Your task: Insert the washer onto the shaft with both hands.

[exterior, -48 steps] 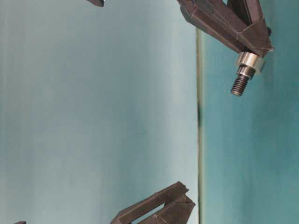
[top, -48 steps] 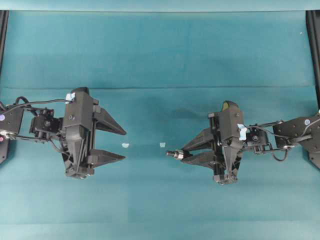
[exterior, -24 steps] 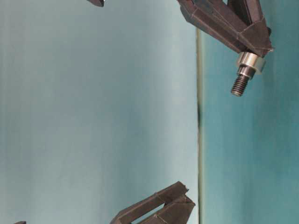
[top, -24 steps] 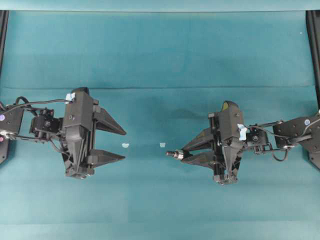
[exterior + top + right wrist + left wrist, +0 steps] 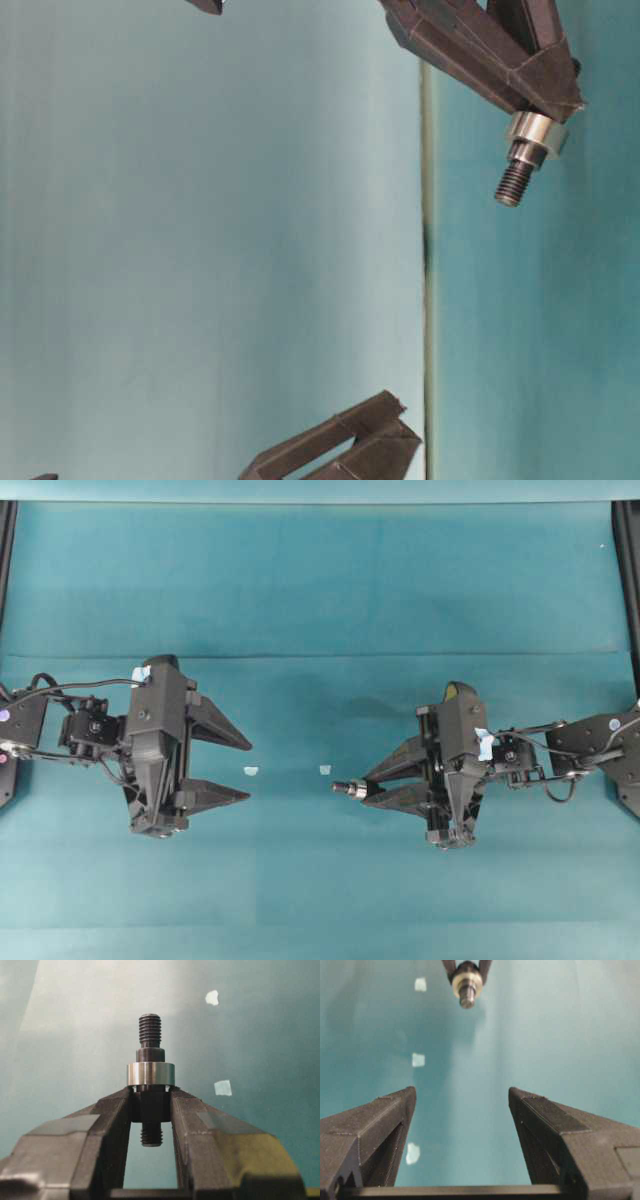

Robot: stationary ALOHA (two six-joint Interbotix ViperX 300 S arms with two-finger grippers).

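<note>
Nothing moved: right pincer (image 5: 372, 788) clamps washer-ringed (image 5: 150, 1073) shaft (image 5: 150, 1040), left pincer (image 5: 245, 770) spread.

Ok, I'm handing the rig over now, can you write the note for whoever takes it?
Left gripper: jaws wide open, empty, facing the right one across the teal mat.
Right gripper: shut on the shaft, held off the mat, threaded tip pointing at the left gripper.
Washer: already seated on the shaft, against the fingertips.
Two pale scraps lie on the mat between the grippers.
Done: washer is on. Left: apparently nothing but setting down or retracting.
</note>
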